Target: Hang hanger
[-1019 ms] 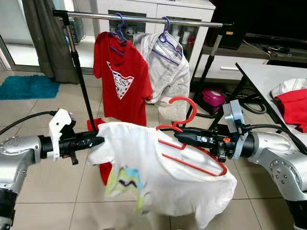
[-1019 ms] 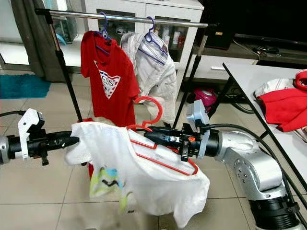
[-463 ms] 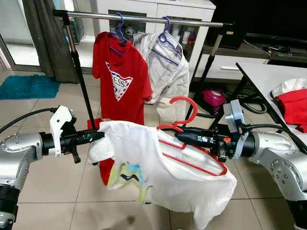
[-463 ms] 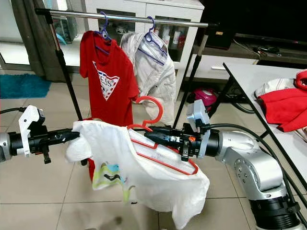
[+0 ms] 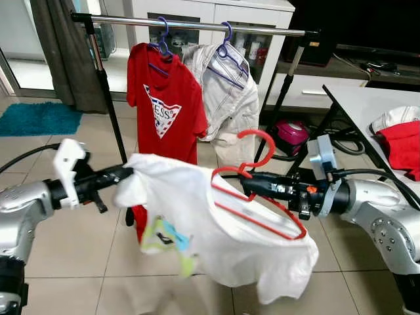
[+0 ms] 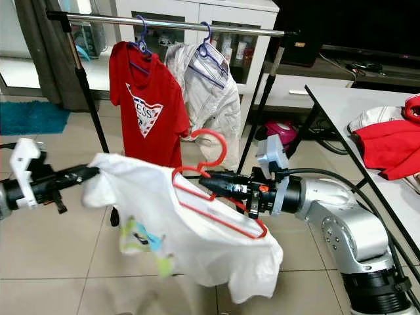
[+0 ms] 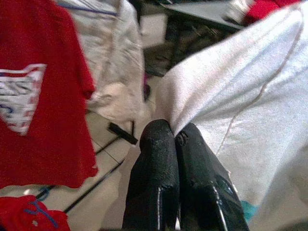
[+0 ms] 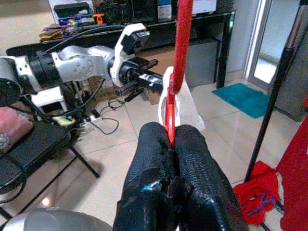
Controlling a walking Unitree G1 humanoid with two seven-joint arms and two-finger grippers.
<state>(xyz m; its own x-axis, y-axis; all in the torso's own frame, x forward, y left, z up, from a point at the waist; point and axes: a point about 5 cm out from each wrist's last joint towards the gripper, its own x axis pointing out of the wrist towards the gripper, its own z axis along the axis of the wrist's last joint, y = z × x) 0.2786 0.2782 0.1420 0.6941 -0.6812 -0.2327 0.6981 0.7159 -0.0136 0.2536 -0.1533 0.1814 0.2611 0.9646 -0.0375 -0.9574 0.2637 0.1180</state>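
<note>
I see a glossy red plastic hanger (image 5: pixel 259 190), soft matt white cloth shirt (image 5: pixel 216 223), shiny metal rail (image 5: pixel 197 25), glossy floor tiles (image 5: pixel 79 243).

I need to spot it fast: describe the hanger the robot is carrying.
Start at the clothes rail, where purple hangers hold a red shirt and a pale jacket. Below it, the right gripper clamps a red hanger partly in a white shirt, the only red one.

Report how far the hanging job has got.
Done: the white shirt is partly on the red hanger, and a red shirt and a pale jacket hang on the rail. In hand: the right gripper is shut on the hanger near its hook; the left gripper pinches the shirt's edge. Left: the shirt must go fully on; the hook is below the rail, so it must be raised and hooked on.
</note>
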